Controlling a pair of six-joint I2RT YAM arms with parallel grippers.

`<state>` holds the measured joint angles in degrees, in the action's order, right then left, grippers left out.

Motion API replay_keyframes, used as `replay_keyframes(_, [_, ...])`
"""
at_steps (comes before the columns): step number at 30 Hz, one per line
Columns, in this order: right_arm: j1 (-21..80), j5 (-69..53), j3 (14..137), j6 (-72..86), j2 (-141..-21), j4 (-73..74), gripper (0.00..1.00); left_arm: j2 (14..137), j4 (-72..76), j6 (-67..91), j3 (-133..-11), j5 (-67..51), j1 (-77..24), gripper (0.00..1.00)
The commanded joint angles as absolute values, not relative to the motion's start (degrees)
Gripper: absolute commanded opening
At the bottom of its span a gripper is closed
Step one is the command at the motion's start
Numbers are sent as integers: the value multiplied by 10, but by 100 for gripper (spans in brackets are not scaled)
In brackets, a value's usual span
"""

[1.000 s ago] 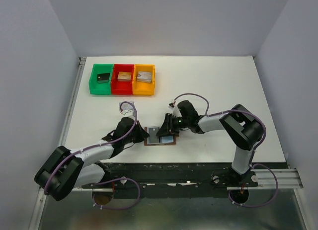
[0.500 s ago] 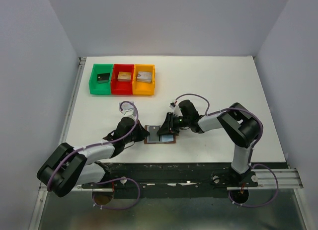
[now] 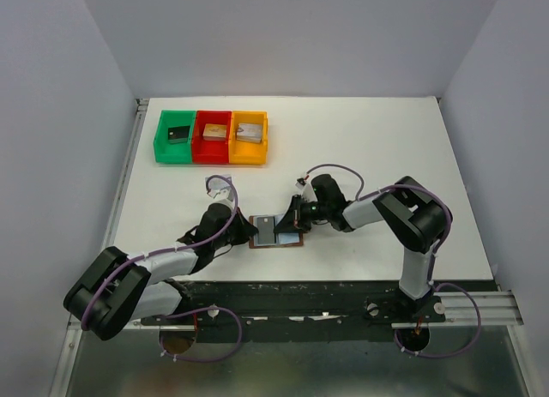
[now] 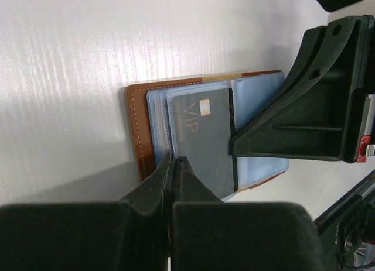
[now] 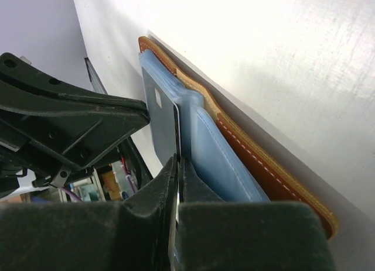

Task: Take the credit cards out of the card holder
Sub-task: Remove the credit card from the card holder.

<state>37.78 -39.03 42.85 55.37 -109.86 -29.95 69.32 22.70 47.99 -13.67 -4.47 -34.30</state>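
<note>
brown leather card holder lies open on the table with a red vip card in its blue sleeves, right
Not red: left wrist view shows a dark grey VIP card in the blue sleeves of the brown leather card holder, open on the table.

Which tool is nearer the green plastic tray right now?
Left. The left tool grips the brown leather wallet's left edge, toward the green plastic tray; the right tool pinches a grey card further right.
</note>
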Motion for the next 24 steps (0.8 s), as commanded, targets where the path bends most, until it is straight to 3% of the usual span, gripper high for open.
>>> replay_keyframes(1, [379, -398, 422, 539, -1088, -323, 8, 700, 190, 489, -119, -48, -349, 0])
replay_keyframes(7, [372, -394, 413, 530, -1077, -310, 0, 703, 175, 497, -120, -34, -349, 0])
replay_keyframes(24, [360, -382, 400, 519, -1062, -286, 0, 711, 168, 504, -118, -24, -349, 0])
